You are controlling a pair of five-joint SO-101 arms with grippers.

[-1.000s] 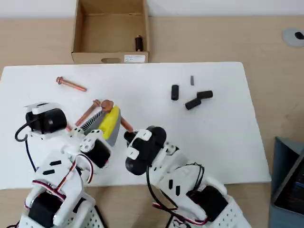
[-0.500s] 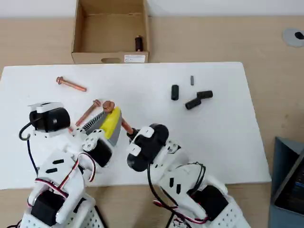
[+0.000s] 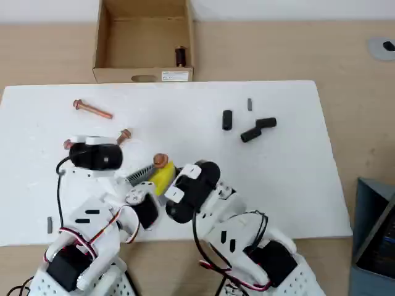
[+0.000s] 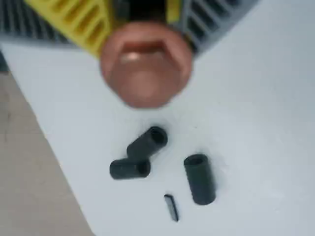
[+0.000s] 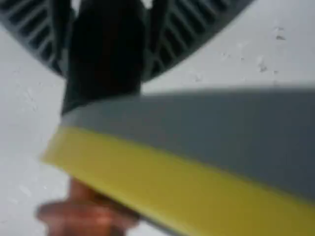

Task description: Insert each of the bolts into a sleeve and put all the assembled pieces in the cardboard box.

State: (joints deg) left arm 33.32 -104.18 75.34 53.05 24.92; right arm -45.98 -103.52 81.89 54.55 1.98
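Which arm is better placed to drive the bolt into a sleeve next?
Left. The left gripper is shut on a bolt, held close beside the right gripper, which grips a dark piece, likely a sleeve. The left probably only needs a short push.

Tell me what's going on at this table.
The left tool is shut on a copper bolt over the white mat. Close beside it, the right tool grips what looks like a black sleeve, so the two seem set to be joined. Three more bolts and three sleeves lie loose; one piece is in the cardboard box.
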